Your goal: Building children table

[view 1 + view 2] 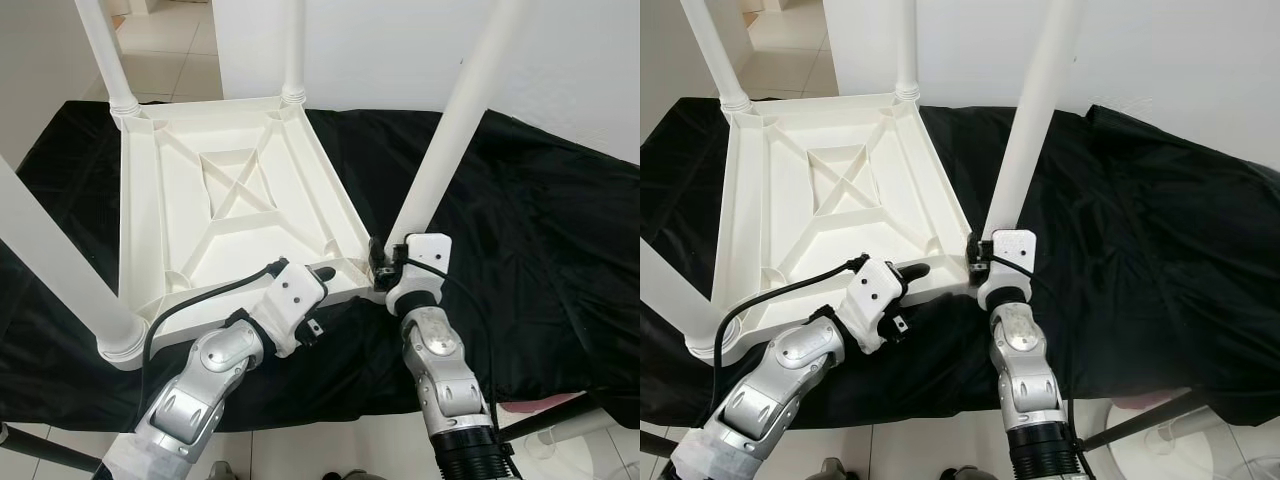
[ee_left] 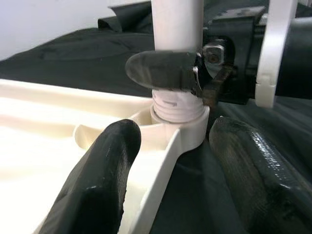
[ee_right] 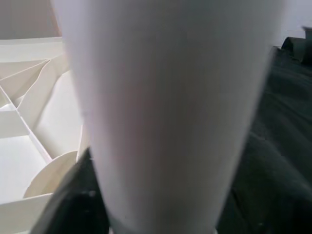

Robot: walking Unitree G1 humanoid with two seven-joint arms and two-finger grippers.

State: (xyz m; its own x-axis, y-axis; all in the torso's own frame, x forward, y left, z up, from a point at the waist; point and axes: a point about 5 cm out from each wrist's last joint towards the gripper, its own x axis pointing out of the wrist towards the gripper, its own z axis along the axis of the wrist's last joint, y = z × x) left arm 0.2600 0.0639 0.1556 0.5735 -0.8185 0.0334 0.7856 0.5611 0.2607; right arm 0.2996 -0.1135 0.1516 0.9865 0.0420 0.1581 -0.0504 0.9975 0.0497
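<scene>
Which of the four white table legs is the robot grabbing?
The leg at the near right corner of the upside-down tabletop. The right gripper clamps its base where it screws into the corner; the other three legs stand untouched.

Two silver segmented arms — white wrist housings, black cables, black-fingered left pincer (image 1: 322, 272) and right pincer (image 1: 380, 262).

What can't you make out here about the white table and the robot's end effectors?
- Tops of all four legs: cut off by the frame edges in the eye views, like the near-right leg.
- Right end effector fingers: hidden behind that leg.
- Threaded joint: a black finger partly covers it in the left wrist view.
</scene>
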